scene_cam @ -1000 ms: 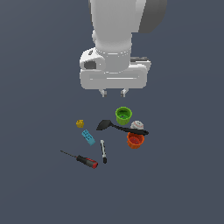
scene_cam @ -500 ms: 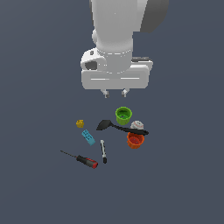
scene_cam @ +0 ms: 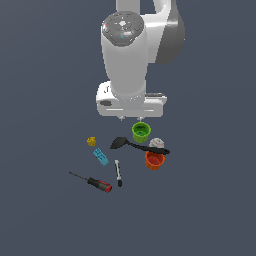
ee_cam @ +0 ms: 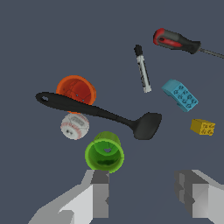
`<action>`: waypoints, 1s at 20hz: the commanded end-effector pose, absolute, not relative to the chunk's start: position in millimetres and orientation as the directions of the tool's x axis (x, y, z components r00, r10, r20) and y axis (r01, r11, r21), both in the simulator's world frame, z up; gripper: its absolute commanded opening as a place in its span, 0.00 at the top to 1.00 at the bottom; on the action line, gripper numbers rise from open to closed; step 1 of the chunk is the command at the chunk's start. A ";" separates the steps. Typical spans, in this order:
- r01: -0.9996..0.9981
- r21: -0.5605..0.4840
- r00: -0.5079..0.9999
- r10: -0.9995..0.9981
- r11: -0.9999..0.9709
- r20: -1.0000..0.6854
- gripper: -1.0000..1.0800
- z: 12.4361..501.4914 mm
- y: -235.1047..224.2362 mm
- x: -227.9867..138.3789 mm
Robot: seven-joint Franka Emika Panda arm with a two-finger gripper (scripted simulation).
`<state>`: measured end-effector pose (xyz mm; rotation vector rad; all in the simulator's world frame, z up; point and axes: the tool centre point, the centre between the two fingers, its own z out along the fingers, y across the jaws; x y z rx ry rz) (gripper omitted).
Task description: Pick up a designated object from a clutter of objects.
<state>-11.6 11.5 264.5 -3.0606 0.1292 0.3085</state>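
Observation:
The lime-green cup stands upright at the far side of the clutter, mouth up; it also shows in the wrist view. My gripper hangs open and empty above and just behind it, apart from it. In the wrist view the gripper is open, and one finger is close to the cup's rim. The black spatula lies across the orange-red cup, beside the white-grey ball.
On the exterior view's left of the cups lie a yellow block, a cyan brick, a marker and a red-and-black-handled screwdriver. All rest on a flat dark grey floor.
The gripper has come down toward the clutter and is now closer above the green cup. The objects have not moved.

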 end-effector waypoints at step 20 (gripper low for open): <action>-0.342 0.020 0.619 -0.241 -0.940 -0.747 0.38 98.2 23.7 -106.8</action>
